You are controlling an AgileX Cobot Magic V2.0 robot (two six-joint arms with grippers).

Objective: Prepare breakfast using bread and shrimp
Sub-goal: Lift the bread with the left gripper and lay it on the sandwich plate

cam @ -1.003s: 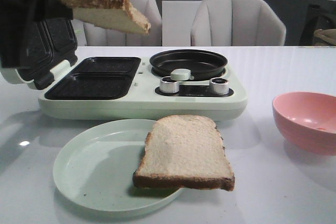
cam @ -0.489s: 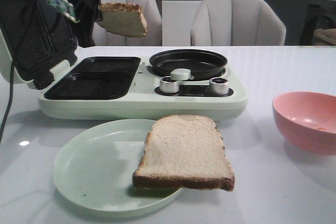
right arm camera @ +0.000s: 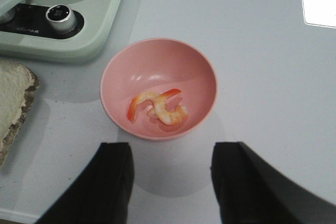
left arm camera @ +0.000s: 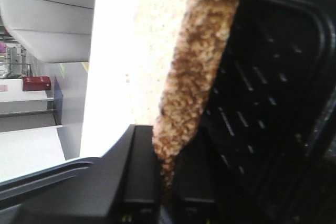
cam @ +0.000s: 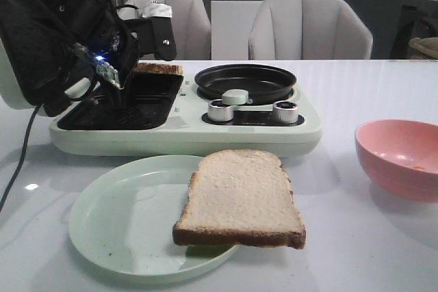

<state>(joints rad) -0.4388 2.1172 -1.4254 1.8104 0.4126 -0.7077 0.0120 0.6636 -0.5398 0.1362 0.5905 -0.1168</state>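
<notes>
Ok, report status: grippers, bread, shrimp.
Left gripper shut on bread slice over sandwich plates. Right gripper open above shrimp. Nothing blocking.

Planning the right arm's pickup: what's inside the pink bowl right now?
Two curled pink-orange shrimp lie at the bottom of the pink bowl, touching each other. Whether anything lies beneath them cannot be seen.

No text can be read; the print beside the appliance knob (right arm camera: 61,16) is blurred.

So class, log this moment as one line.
left gripper: holds bread over grill plate | right gripper: open above shrimp
</notes>
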